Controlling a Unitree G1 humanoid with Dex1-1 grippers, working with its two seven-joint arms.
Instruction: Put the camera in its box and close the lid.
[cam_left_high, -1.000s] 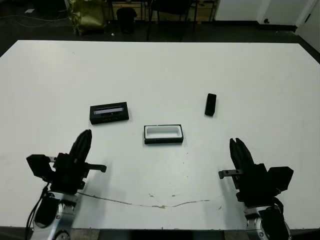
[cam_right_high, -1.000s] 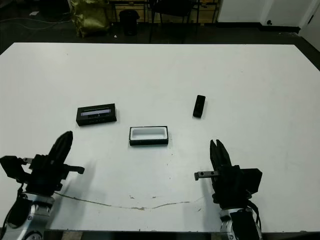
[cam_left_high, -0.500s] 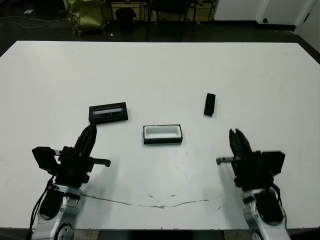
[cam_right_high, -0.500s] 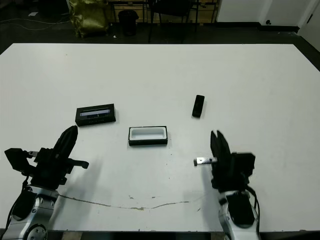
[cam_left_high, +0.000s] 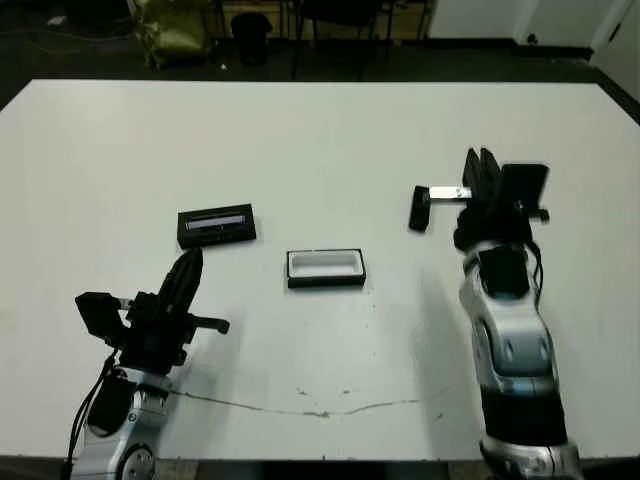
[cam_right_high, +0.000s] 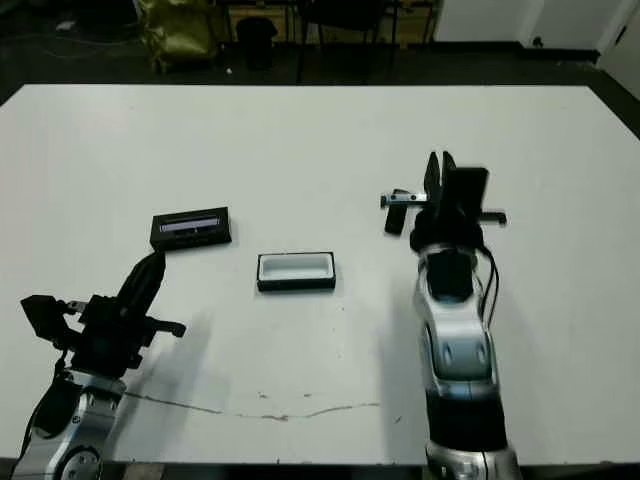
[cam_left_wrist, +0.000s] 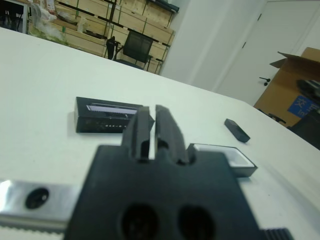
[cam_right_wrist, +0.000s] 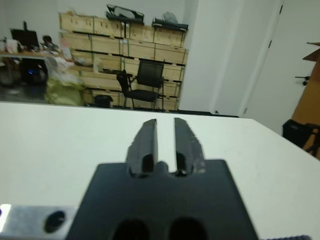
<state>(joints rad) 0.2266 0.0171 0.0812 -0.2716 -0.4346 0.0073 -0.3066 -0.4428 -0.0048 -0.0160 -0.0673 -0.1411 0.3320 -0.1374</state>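
1. Head views: the small black oblong camera (cam_left_high: 420, 209) lies on the white table (cam_left_high: 320, 130), well right of the shallow black white-lined box (cam_left_high: 326, 268), long axis running away from the robot. The right gripper (cam_left_high: 478, 172) hangs just right of the camera, raised, so the camera sits to its left, far nearer this arm

2. Left of the box lies the flat black lid with its glossy strip (cam_left_high: 217, 226); the left gripper (cam_left_high: 187, 272) waits low, near side of the lid

3. Left wrist view: fingers (cam_left_wrist: 139, 131) show only a narrow slit, holding nothing

4. Right wrist view: fingers (cam_right_wrist: 145, 142) a narrow gap apart, empty; camera not visible here
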